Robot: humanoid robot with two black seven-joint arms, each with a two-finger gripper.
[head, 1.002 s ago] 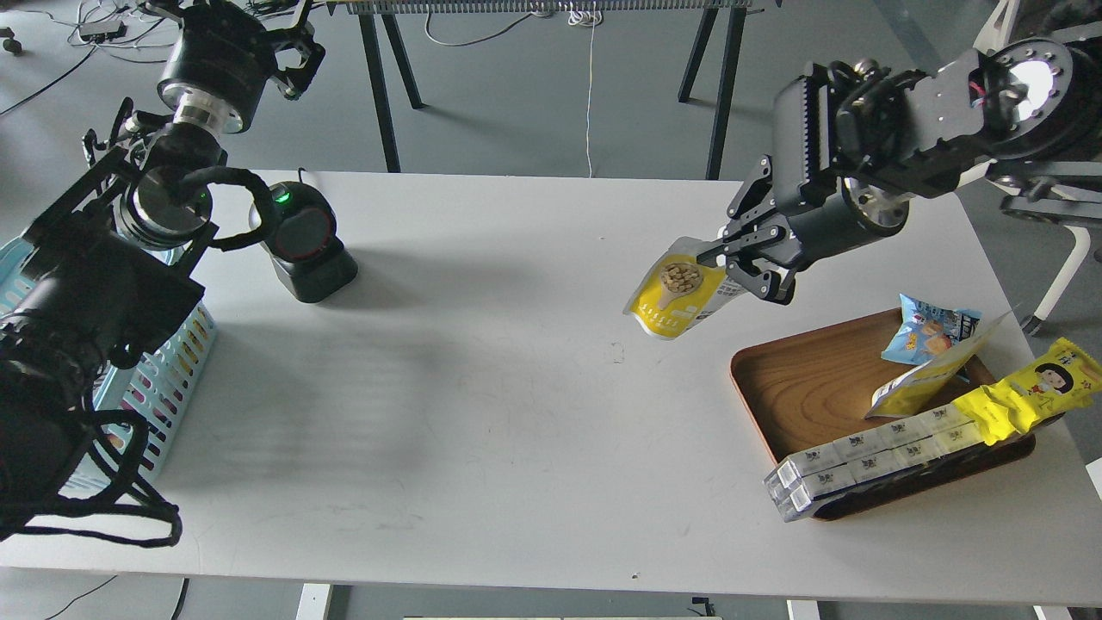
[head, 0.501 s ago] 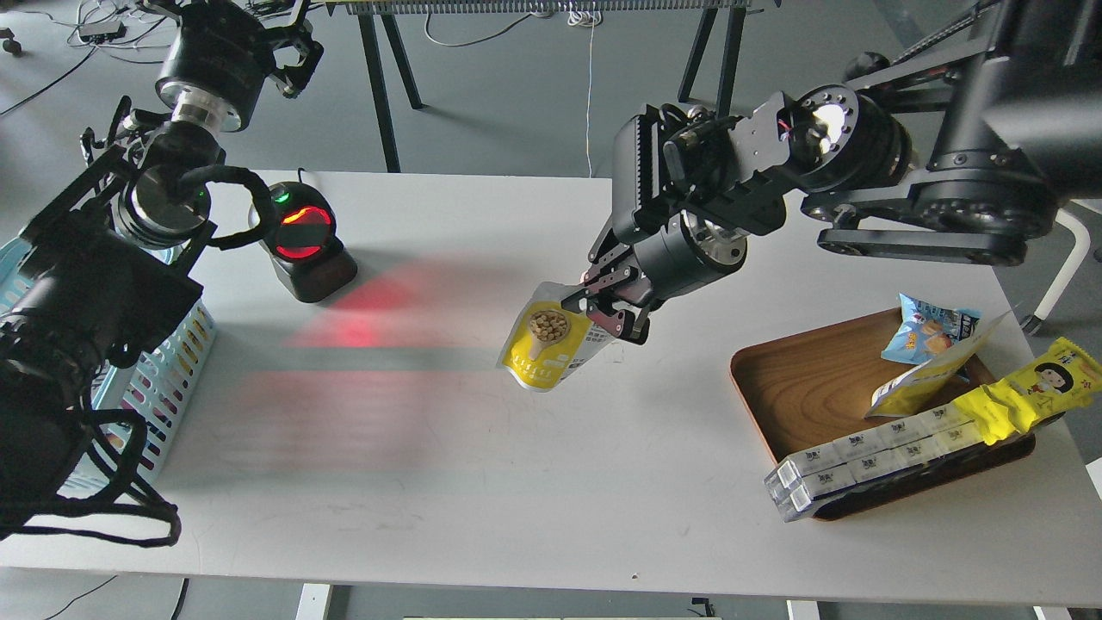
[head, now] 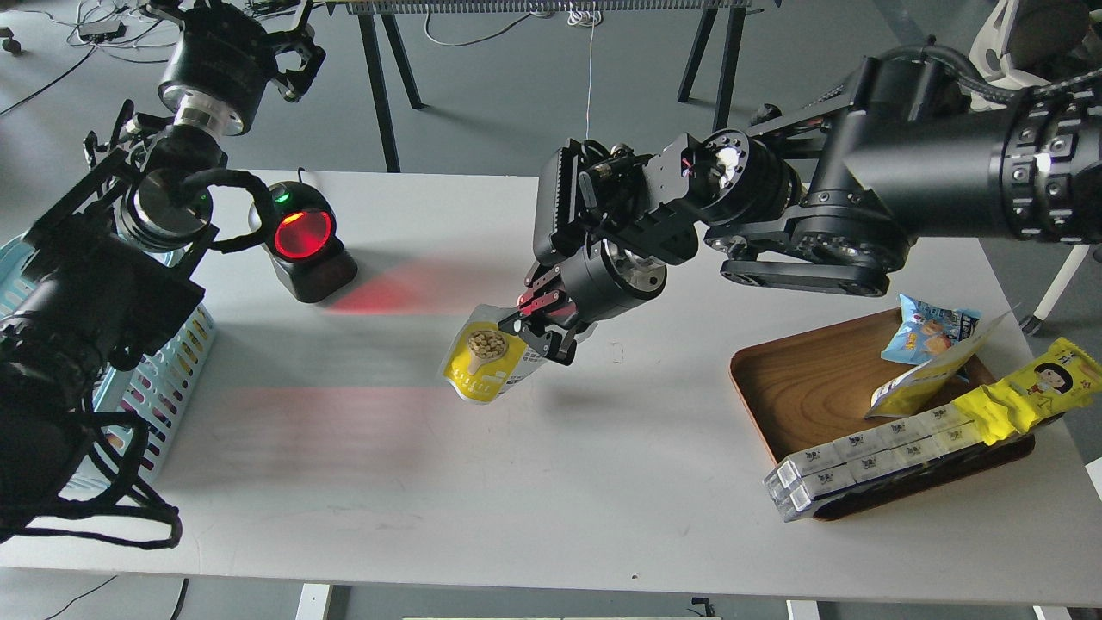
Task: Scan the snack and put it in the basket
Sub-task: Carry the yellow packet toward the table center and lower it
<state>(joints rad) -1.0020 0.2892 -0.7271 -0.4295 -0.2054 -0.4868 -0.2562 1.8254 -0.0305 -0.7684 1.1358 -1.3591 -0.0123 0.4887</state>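
Observation:
The snack (head: 484, 363), a flat yellow pouch with a round picture of brown nuggets, hangs above the table's middle. My right gripper (head: 535, 331) is shut on the pouch's upper edge and holds it clear of the table. The black scanner (head: 303, 241) stands at the back left with its window glowing red and casts red light on the table toward the pouch. The light blue basket (head: 159, 379) sits at the table's left edge, mostly hidden behind my left arm. My left gripper (head: 293, 52) is raised at the far top left, well behind the scanner; its fingers cannot be told apart.
A brown wooden tray (head: 818, 383) at the right holds a small blue snack bag (head: 925, 331), a second yellow pouch (head: 934, 370), a long yellow wrapper with a cartoon face (head: 1029, 392) and a row of clear-wrapped boxes (head: 869, 461). Table legs and cables lie beyond the far edge.
My right arm has carried the pouch leftward and toward the front, from beside the tray to the table's middle. The scanner window has turned from dark to bright red. My left arm has not moved.

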